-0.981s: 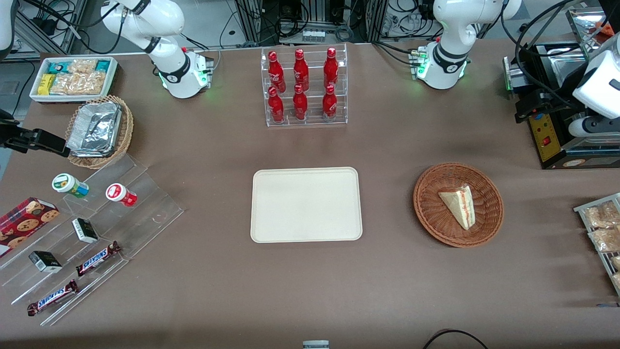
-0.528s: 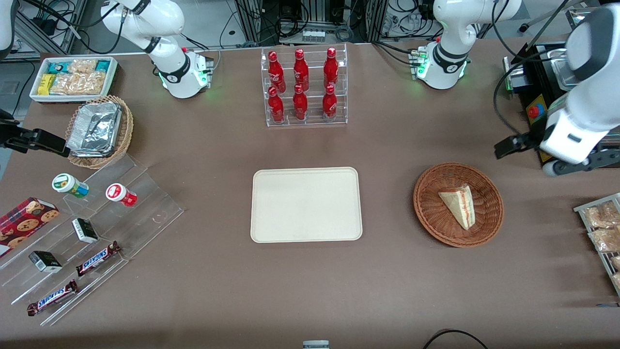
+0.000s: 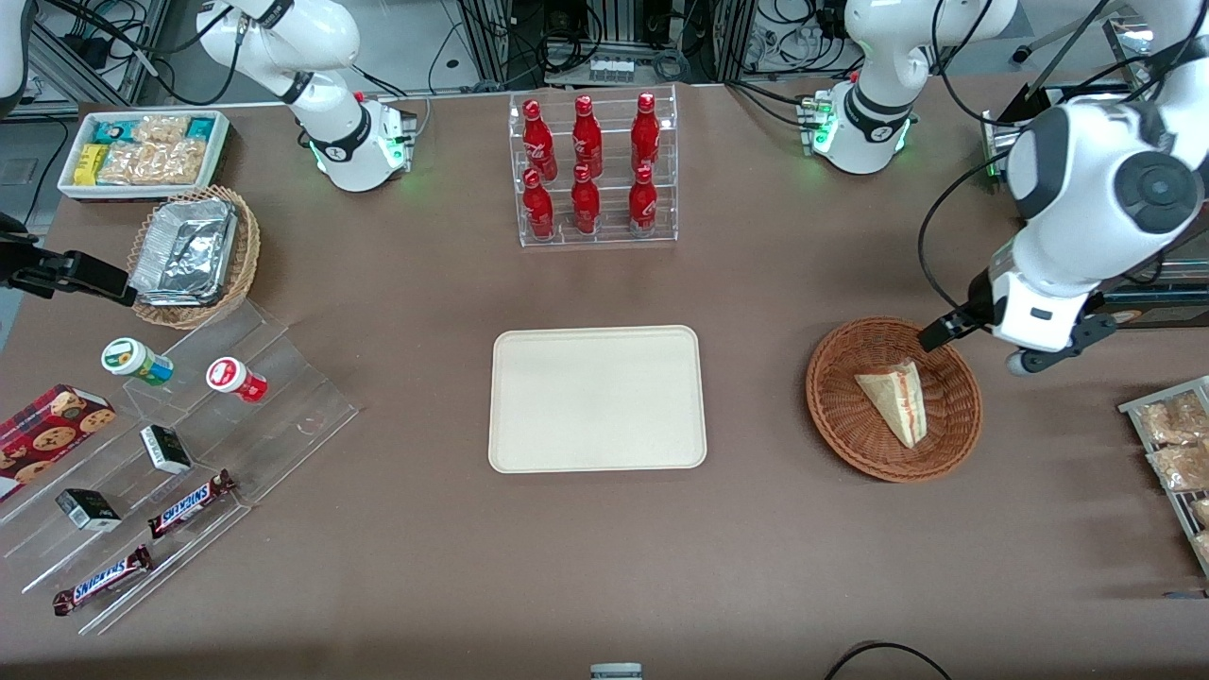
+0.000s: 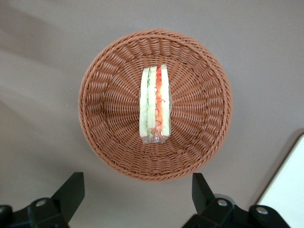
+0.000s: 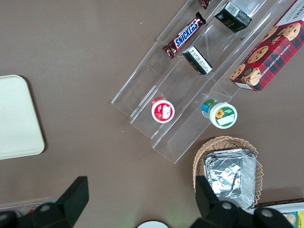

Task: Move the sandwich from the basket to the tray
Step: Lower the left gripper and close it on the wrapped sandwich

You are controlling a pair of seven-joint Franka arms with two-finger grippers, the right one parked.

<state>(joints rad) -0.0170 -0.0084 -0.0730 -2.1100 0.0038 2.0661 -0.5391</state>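
The sandwich (image 3: 895, 399) is a pale bread wedge lying in the reddish-brown wicker basket (image 3: 841, 416). In the left wrist view the sandwich (image 4: 155, 105) shows its red and green filling edge in the middle of the basket (image 4: 199, 142). The cream tray (image 3: 597, 398) lies bare at the table's middle, beside the basket; its corner shows in the left wrist view (image 4: 290, 190). My left gripper (image 3: 982, 348) hangs open and empty above the table, close to the basket's rim. In the left wrist view the gripper (image 4: 137, 192) has its fingers (image 4: 71, 190) spread wide, clear of the basket.
A clear rack of red bottles (image 3: 590, 170) stands farther from the front camera than the tray. A black machine (image 3: 1086, 274) and a rack of snack bags (image 3: 1171, 444) sit at the working arm's end. Foil basket (image 3: 194, 255) and clear snack steps (image 3: 170, 453) lie toward the parked arm's end.
My left arm has swung in from the working arm's end of the table toward the basket. The sandwich, basket and tray have not moved.
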